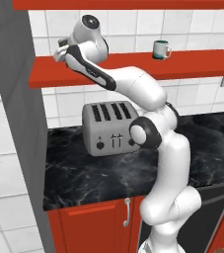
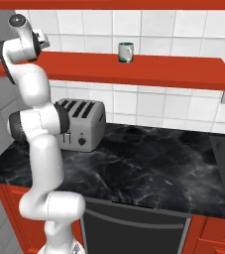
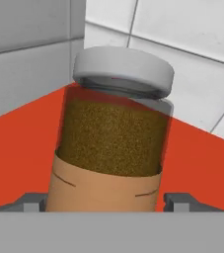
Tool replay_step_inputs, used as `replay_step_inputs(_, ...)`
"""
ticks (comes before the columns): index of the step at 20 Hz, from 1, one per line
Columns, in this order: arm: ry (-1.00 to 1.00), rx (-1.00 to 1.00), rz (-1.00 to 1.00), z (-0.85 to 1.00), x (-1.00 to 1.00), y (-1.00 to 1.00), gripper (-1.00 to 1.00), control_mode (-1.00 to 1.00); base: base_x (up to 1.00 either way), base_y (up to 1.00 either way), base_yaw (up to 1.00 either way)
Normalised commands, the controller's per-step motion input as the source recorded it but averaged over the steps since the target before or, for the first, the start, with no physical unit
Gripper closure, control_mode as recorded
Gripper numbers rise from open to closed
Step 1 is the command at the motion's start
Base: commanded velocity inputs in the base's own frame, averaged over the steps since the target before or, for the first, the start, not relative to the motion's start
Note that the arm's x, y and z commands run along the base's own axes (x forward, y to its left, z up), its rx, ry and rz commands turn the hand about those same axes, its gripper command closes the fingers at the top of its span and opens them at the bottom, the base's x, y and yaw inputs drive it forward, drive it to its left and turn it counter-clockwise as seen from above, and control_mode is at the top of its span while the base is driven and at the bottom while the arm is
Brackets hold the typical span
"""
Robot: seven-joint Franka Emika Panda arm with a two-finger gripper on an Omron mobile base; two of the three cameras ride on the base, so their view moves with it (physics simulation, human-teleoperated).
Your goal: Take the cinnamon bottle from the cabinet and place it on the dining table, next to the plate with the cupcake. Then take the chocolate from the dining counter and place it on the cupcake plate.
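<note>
One cinnamon bottle (image 3: 114,133), brown powder filling it under a grey lid (image 3: 123,66), stands on the red shelf's (image 3: 197,158) left end; gripper (image 3: 106,201) straddles its base, jaws wide, not gripping. Mug (image 1: 160,49) sits further right.

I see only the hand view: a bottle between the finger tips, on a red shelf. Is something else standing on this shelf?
Observer: Yes, one mug, far to the right of the bottle on the same shelf.
Operator: What is under the shelf?
Observer: A toaster stands on a black counter, below the shelf's left part.
Operator: And above it?
Observer: Another red shelf runs above it.
</note>
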Motion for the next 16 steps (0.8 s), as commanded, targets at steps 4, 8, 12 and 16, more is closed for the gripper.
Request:
replay_step_inputs(4, 0.00, 0.01, 0.00, 0.13, -0.04, 0.00, 1.00, -1.00, 0.00, 0.00, 0.00)
replay_step_inputs(8, -0.01, 0.00, -0.01, 0.09, -0.63, 0.03, 1.00, -1.00, 0.00, 0.00, 0.00)
replay_step_inputs(12, -0.09, 0.04, -0.17, -0.01, -1.00, -0.03, 1.00, -1.00, 0.00, 0.00, 0.00)
replay_step_inputs(16, -0.24, 0.19, -0.03, -0.01, -1.00, -0.33, 1.00, -1.00, 0.00, 0.00, 0.00)
